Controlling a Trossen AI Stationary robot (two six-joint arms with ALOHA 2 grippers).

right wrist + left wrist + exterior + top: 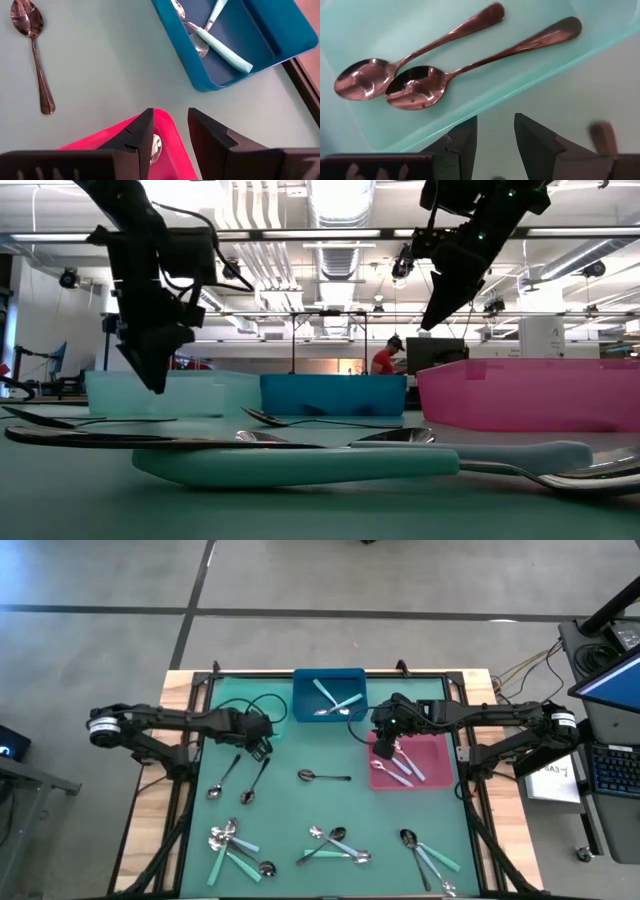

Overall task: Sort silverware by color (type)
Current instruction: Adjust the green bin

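Note:
My left gripper (262,745) hangs open and empty above the table, just near the rim of a pale turquoise bin (485,100) in which two dark spoons (415,85) lie flat. My right gripper (385,743) is open and empty over the left end of the pink bin (432,752), which holds spoons with pale bluish handles. The blue bin (330,692) holds turquoise-handled spoons (220,47). Three dark spoons lie singly on the mat (325,777), (226,776), (256,780). Mixed heaps lie near the front edge (235,845), (335,845), (430,855).
The turquoise and blue bins stand along the far side of the green mat (300,810), the pink bin nearer, at the right. A black cable (265,705) loops over the turquoise bin's area. In the low view a turquoise-handled spoon (330,462) lies close in front. A person (383,360) stands far behind the table.

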